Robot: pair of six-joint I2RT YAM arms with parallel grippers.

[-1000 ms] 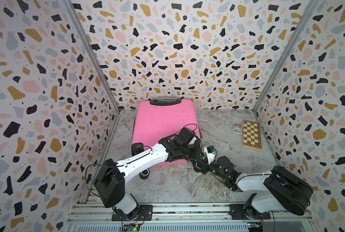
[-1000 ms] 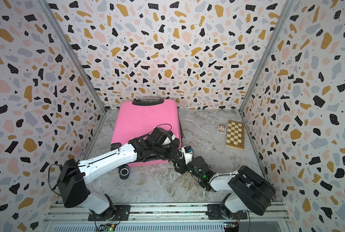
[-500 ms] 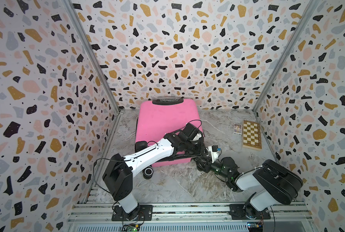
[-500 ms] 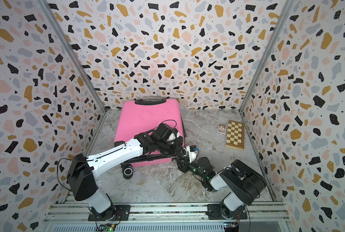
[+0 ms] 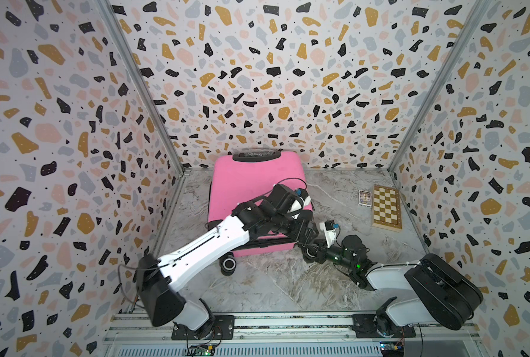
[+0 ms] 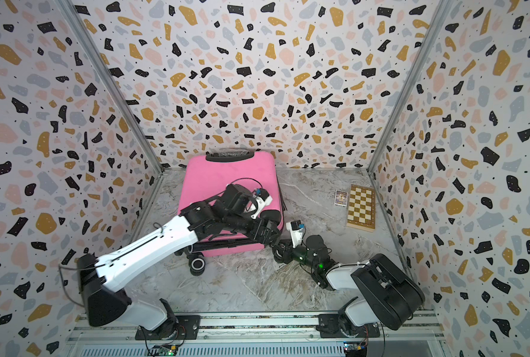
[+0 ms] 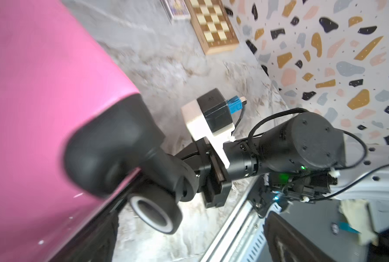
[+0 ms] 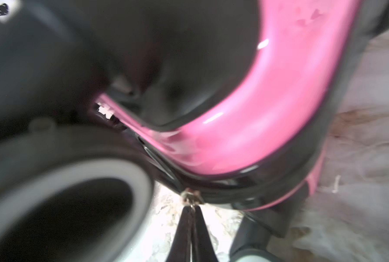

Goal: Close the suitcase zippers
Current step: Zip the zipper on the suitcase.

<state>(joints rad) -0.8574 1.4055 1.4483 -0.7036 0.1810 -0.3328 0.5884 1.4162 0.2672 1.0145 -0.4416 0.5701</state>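
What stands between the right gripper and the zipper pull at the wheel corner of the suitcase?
Nothing visible. In the right wrist view the right gripper is shut on the small metallic zipper pull, beside the wheel at the corner of the pink suitcase.

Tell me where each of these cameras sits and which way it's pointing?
Top views: twin eyes high above the arm bases, looking down and forward at the suitcase, chessboard, left arm and right arm.
Left wrist: on the left arm by the suitcase's near corner, facing a wheel, the right arm and the chessboard; its own jaws not clearly seen.
Right wrist: low at that corner, facing the seam; its own jaws pinch a zipper pull.
Shared: both wrist views show a wheel and pink shell.
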